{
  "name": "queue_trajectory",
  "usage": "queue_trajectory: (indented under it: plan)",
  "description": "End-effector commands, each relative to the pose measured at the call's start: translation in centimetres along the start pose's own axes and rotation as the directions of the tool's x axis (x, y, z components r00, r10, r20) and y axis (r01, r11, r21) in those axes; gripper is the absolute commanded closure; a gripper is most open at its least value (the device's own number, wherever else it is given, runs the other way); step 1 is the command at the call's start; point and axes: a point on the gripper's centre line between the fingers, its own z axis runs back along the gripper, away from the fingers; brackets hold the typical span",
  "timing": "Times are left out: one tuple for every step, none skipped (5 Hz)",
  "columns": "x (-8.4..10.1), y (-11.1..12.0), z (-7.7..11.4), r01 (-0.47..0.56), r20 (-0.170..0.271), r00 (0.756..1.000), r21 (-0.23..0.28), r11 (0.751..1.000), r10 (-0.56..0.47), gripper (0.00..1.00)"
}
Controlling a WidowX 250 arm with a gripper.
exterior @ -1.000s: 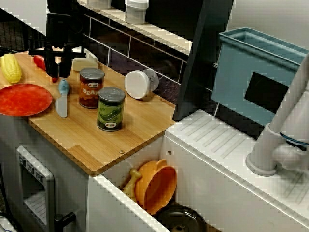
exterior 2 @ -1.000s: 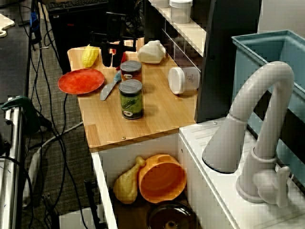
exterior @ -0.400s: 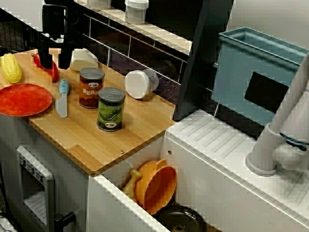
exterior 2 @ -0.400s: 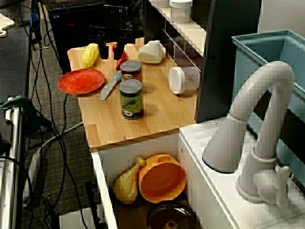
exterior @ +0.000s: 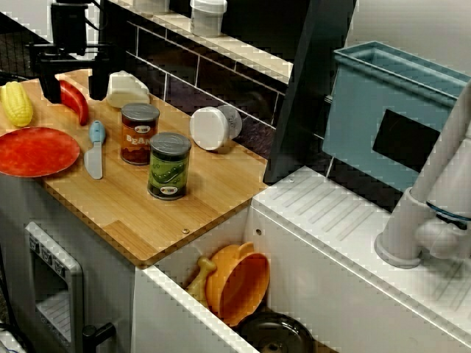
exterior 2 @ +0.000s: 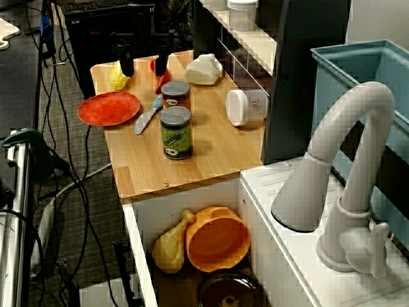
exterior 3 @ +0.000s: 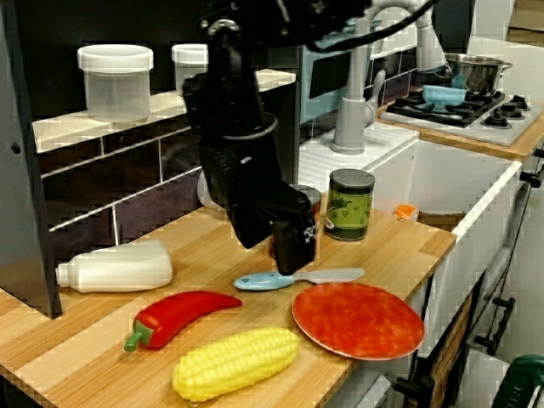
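Red pepper (exterior: 76,103) lies on the wooden surface (exterior: 213,187) at its far left end, and the black hand (exterior: 73,94) hangs right over it, fingers spread wide, nothing between them. From the high view over the sink, one finger (exterior: 50,82) hangs on the corn side of the pepper, the other on the side of the white bottle (exterior 3: 115,265), which lies flat against the tiled back wall. Whether the fingertips are touching the surface is hard to call from here; the low view along the surface shows the hand's body up off the wood, its lower tip hanging just above the blue-handled knife (exterior 3: 297,277). Yellow corn (exterior: 16,103) sits just beside the pepper near the surface's edge, and the red plate (exterior: 33,151) is in front of both, near the corn but apart from it. The knife lies between the plate and the brown bean can (exterior: 139,132); the green can (exterior: 169,165) stands upright just beside that one, nearer the sink. A white jar (exterior: 213,127) lies tipped on its side near the wall. Down in the sink, an orange bowl (exterior: 239,283) leans on edge beside a toy drumstick (exterior 2: 169,246).
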Motion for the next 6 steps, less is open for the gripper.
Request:
queue_trajectory:
  plan:
    - [1.6,0.6,1.6,-0.060,0.160,0.983,-0.194,0.979,0.091,0.00]
    - [2.1,0.5,1.2,-0.069,0.166,0.981,-0.201,0.977,0.103,0.00]
    - [2.3,0.0,1.2,-0.082,0.134,0.985,-0.173,0.982,0.106,0.00]
    - [2.5,-1.1,2.2,-0.100,0.078,0.991,-0.143,0.985,0.112,0.00]
    - [3.1,-1.7,2.4,-0.108,0.086,0.989,-0.158,0.981,0.123,0.00]
    - [3.8,-2.0,2.4,-0.119,0.096,0.986,-0.174,0.978,0.137,0.00]
